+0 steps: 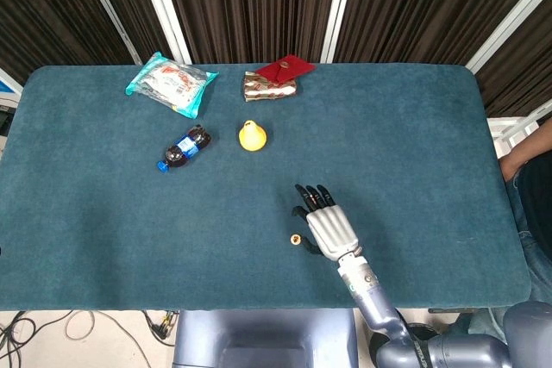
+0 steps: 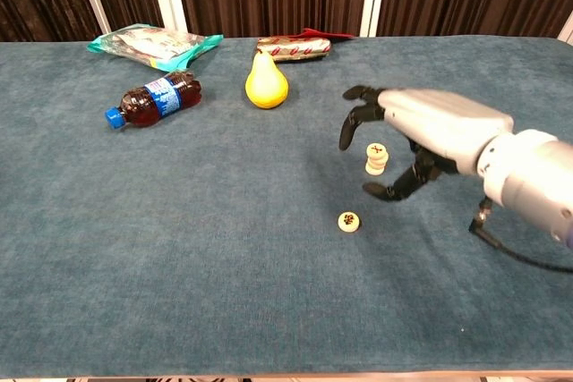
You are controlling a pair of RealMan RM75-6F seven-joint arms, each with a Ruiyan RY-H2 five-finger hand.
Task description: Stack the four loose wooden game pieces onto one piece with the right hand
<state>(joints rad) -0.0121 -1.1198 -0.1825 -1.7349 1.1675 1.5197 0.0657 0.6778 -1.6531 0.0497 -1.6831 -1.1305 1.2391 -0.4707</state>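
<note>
A short stack of wooden game pieces (image 2: 377, 159) stands on the blue table, its top piece marked with a red sign. One loose round piece (image 2: 349, 221) (image 1: 296, 238) lies flat in front of the stack, nearer the table's front edge. My right hand (image 2: 421, 136) (image 1: 324, 225) hovers just right of the stack, open, fingers spread above it and thumb low beside it, holding nothing. In the head view the fingers hide the stack, and the loose piece lies just left of the hand. The left hand does not show.
A yellow pear (image 2: 266, 81), a dark drink bottle (image 2: 152, 101) lying on its side, a teal snack bag (image 2: 154, 45) and a red-and-brown packet (image 2: 293, 45) sit toward the table's far side, well away from the hand.
</note>
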